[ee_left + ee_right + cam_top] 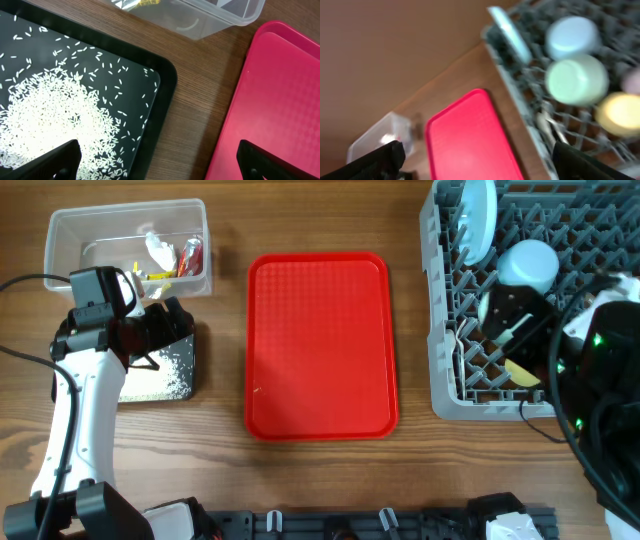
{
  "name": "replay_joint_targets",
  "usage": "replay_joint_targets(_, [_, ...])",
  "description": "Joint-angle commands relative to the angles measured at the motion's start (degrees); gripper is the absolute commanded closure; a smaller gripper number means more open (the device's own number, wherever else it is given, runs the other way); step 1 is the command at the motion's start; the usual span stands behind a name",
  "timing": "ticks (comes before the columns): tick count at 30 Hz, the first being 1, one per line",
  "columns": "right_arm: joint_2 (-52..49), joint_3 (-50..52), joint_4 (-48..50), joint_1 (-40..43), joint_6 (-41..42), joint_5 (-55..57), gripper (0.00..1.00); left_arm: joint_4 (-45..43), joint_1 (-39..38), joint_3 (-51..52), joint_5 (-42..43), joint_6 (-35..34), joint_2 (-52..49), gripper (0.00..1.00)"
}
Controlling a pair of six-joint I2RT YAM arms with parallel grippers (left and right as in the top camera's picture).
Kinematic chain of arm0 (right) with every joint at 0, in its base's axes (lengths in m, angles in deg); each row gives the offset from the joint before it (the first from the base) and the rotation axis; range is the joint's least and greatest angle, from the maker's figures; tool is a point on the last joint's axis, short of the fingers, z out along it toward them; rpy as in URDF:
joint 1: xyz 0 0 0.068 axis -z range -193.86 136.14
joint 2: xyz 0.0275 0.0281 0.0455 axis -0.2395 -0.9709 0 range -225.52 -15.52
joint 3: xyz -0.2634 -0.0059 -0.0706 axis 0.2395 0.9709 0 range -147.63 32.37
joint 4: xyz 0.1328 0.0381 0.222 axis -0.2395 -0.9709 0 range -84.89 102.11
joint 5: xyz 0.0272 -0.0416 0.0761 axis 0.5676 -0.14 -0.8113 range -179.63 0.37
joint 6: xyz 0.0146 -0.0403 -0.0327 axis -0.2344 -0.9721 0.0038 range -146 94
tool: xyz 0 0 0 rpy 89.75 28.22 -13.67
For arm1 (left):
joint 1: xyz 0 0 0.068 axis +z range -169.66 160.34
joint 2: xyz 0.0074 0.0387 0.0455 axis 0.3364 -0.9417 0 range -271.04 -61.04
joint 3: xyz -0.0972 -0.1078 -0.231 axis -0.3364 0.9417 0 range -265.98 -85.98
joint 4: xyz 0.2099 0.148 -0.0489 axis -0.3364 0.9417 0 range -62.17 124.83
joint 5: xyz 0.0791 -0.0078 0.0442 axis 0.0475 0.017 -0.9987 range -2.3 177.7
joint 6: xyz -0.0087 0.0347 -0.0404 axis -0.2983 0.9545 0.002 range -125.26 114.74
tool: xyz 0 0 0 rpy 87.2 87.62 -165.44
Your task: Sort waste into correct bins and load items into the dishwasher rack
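The clear tub (60, 242) at the back left holds crumpled white tissue (158, 250) and red and yellow wrappers (189, 256). Loose rice (50, 115) lies in the black tray (167, 85), which sits in front of the tub (220, 20). My left gripper (160, 167) is open and empty above the tray's right edge. The grey dishwasher rack (440, 330) at the right holds the upright plate (478, 215), an upturned pale bowl (528, 265) and the yellow cup (522, 372). My right gripper (480, 165) is open and empty over the rack. The right wrist view is blurred.
The flat red serving tray (318, 345) lies bare in the middle of the wooden table, between the black tray and the rack. It also shows in the left wrist view (280, 110) and the right wrist view (465, 135). A mint bowl (577, 77) sits in the rack.
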Motion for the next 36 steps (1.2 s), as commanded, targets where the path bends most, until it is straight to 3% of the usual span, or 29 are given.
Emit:
replay_joint_targets(1, [0.85, -0.33, -3.08, 0.17, 4.5, 7.82, 0.0, 0.02, -0.07, -0.35, 0.09, 0.9, -0.52, 0.0])
replay_joint_targets(8, [2.4, 1.05, -2.78, -0.04, -6.01, 11.87, 0.0, 0.02, -0.07, -0.35, 0.09, 0.9, -0.52, 0.0])
replay_joint_targets(14, [13.16, 13.92, 10.27, -0.02, -23.52, 9.33, 0.0, 0.02, -0.07, -0.35, 0.09, 0.9, -0.52, 0.0])
replay_joint_targets(22, [31.08, 44.68, 34.03, 5.2, -24.52, -3.58, 0.0, 0.02, -0.07, -0.35, 0.09, 0.87, -0.52, 0.0])
replay_joint_targets(29, [42.27, 68.43, 54.23, 5.55, -24.35, -8.55, 0.0, 0.02, -0.07, -0.35, 0.09, 0.9, -0.52, 0.0])
replay_joint_targets(36, [54.51, 80.41, 57.07, 5.57, -22.99, -8.85, 0.0, 0.02, -0.07, -0.35, 0.09, 0.9, -0.52, 0.0])
